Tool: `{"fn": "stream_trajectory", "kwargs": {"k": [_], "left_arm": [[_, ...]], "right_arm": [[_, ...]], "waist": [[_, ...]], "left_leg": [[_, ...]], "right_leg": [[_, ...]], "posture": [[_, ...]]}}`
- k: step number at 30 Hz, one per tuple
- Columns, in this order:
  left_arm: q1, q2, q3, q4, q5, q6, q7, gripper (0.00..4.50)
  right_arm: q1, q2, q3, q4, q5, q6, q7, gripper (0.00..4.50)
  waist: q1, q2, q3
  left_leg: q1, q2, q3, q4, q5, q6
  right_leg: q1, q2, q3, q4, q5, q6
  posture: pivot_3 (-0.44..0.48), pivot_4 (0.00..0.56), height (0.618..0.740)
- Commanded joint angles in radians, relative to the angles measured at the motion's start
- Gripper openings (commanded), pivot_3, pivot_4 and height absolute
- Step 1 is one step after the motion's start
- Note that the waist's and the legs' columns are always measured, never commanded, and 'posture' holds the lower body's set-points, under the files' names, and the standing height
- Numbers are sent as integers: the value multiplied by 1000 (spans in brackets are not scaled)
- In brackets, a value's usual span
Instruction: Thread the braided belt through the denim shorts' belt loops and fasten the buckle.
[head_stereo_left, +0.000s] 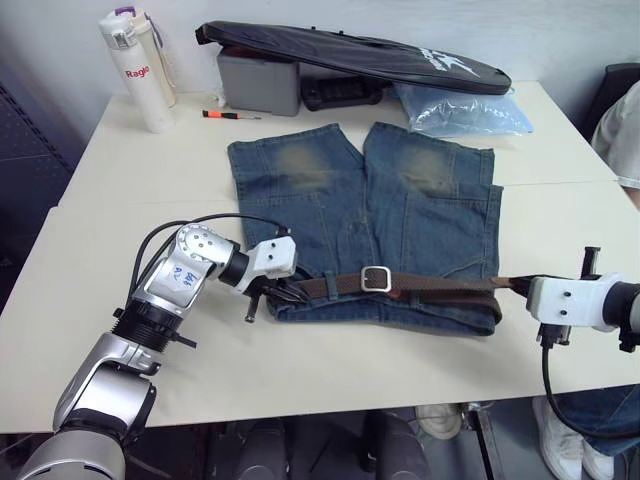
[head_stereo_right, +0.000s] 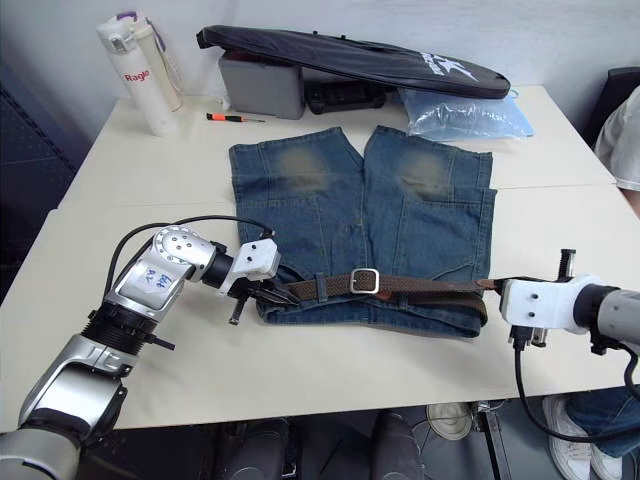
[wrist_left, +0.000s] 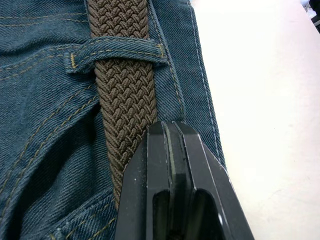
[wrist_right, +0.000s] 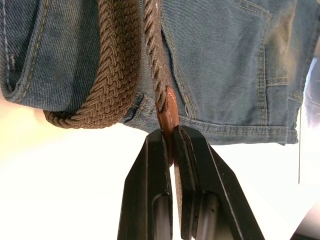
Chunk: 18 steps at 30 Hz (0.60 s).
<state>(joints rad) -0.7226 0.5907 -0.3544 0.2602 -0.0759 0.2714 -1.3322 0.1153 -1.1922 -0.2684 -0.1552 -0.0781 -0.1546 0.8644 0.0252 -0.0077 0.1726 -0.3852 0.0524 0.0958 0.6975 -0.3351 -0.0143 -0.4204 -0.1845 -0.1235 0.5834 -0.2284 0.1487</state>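
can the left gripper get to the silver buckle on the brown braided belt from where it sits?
Probably yes. The left gripper sits at the waistband's left end, shut on the brown braided belt. The silver rectangular buckle lies exposed on the faded denim shorts, nothing between; it must release first.

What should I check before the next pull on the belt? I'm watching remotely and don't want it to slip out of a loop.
1. Right end effector grips the braided belt by its tan leather tip: ok, tip pinched between the fingers.
2. Left end effector holds the belt: cannot tell; fingers are together, lying over the strap at the shorts' left edge.
3. Belt passes under the belt loop near the left end effector: ok.
4. Buckle lies flat on the waistband, mid-front: ok.
5. Buckle fastened: cannot tell; strap runs through the frame, prong not clear.
6. Denim shorts flat on the table: ok, though the waistband bunches at the right edge.
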Motion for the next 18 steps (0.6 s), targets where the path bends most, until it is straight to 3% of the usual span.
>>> {"fn": "stream_trajectory", "kwargs": {"k": [1,7,10,12,13,16,17,18], "left_arm": [[21,17,-19,75,40,0,-1,0],[-3,25,16,98,13,-1,-10,0],[-8,49,40,91,-20,18,-47,0],[-6,65,57,75,-43,34,-69,0],[-8,67,75,68,-67,59,-76,0],[-15,76,119,50,-116,115,-91,0],[-16,78,126,46,-123,124,-93,0],[-17,86,149,29,-148,155,-97,0]], "right_arm": [[-30,4,-15,36,-23,49,-12,77],[-55,49,17,7,17,91,3,77],[-25,47,13,-17,53,142,53,1146],[-18,39,-2,-13,60,139,74,2051],[-22,38,-16,-4,79,145,90,2725],[-43,37,-60,30,173,187,158,4008],[-47,35,-68,38,190,195,174,4376],[-75,49,-90,53,251,241,193,4453]], "waist": [[0,0,0],[-1,0,0],[-3,0,0],[-5,0,0],[-10,0,0],[-14,0,1],[-14,0,1],[-14,0,1]], "left_leg": [[0,0,0,0,0,0],[0,0,0,0,0,0],[0,0,0,0,0,0],[0,1,0,0,0,0],[0,1,0,0,0,0],[0,0,0,0,0,0],[0,0,0,0,0,0],[0,0,0,0,0,0]], "right_leg": [[0,0,0,0,0,0],[0,0,0,0,0,0],[0,0,0,0,0,0],[0,0,-1,1,0,-1],[0,0,-1,0,0,-1],[0,0,-1,1,0,-1],[0,0,-1,0,0,-1],[0,0,-1,0,0,-1]], "posture": [[0,150,740],[0,150,740],[0,150,740],[0,150,740],[0,150,740],[0,150,740],[0,150,740],[0,150,740]]}}
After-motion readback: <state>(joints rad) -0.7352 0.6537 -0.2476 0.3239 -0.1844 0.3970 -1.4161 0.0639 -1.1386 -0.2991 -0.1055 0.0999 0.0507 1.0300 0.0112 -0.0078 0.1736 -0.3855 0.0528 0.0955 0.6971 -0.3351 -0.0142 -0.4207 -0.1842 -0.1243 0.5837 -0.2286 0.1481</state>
